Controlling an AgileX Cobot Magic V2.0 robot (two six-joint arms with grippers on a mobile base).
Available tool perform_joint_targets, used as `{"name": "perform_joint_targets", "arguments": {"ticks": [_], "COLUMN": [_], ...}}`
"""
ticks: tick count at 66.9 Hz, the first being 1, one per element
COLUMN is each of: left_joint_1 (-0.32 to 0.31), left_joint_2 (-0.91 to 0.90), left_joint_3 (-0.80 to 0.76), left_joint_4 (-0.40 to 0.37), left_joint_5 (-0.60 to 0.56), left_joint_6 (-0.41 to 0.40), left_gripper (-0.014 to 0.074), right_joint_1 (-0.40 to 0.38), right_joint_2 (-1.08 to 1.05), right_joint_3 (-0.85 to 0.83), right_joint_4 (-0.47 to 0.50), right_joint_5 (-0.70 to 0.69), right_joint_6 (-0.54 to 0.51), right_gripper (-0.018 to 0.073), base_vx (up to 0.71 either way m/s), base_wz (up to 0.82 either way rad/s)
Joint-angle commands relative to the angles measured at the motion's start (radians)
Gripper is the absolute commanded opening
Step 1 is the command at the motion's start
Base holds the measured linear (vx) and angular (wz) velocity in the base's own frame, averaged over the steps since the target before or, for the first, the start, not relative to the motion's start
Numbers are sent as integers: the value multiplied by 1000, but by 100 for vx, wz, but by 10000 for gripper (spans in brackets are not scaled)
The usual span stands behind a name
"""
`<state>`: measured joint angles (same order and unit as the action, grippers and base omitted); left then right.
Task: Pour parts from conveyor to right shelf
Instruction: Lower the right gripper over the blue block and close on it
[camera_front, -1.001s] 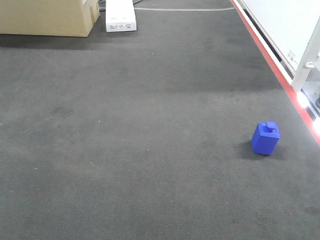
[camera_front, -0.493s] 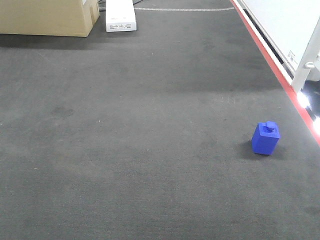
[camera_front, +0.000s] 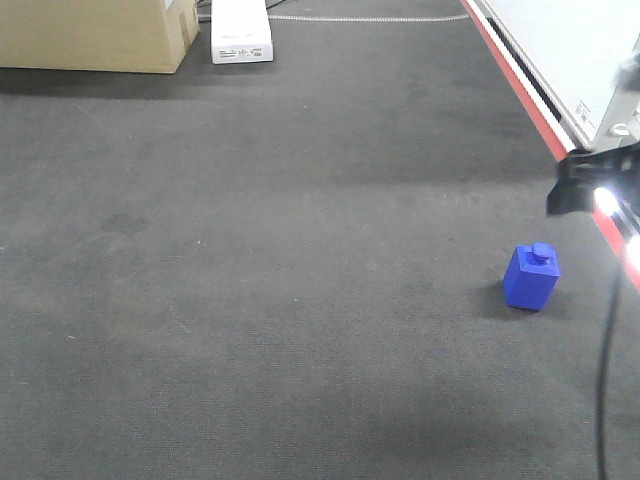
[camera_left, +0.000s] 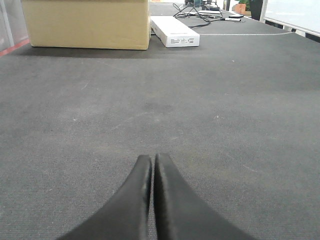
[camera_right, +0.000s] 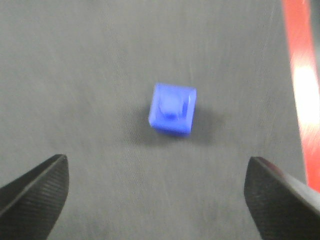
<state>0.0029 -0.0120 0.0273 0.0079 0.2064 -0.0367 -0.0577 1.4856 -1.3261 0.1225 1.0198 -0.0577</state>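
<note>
A small blue block (camera_front: 531, 276) with a stud on top stands on the dark grey belt surface (camera_front: 300, 260), near its right edge. In the right wrist view the blue block (camera_right: 172, 109) lies ahead of my right gripper (camera_right: 157, 160), which is open wide and empty, with the block between and beyond the two fingertips. A dark, blurred part of the right arm (camera_front: 578, 186) shows at the right edge of the front view, above the block. My left gripper (camera_left: 152, 158) is shut and empty, held level well above bare grey surface.
A cardboard box (camera_front: 95, 35) and a flat white box (camera_front: 240, 30) stand at the far left; both also show in the left wrist view, the cardboard box (camera_left: 87, 22) beside the white box (camera_left: 175, 31). A red stripe (camera_front: 530, 100) and a white frame (camera_front: 612, 125) run along the right edge.
The right arm has come into the front view at the right edge, above the blue block. The block has not moved.
</note>
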Motion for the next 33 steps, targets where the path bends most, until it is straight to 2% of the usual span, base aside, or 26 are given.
{"name": "perform_joint_targets", "arguments": {"ticks": [1,17,33], "left_joint_1": [-5,-5,-5], "left_joint_2": [-11,-11,-11], "left_joint_3": [-19,-19,-19], "left_joint_4": [-8,-8,-8], "left_joint_5": [-79,-79,-80], "left_joint_6": [-8,-8,-8], "left_gripper": [-6,-6,-6], "right_joint_1": [-4,-4,-4], "right_joint_2": [71,261,400], "right_joint_3": [-107,-253,-331], "right_joint_4": [-4,-4,-6], "right_joint_5": [66,128,163], "right_joint_6": [3,5,5], "right_gripper": [661,648,639], "base_vx": [0,0,0], "base_wz": [0,0,0]}}
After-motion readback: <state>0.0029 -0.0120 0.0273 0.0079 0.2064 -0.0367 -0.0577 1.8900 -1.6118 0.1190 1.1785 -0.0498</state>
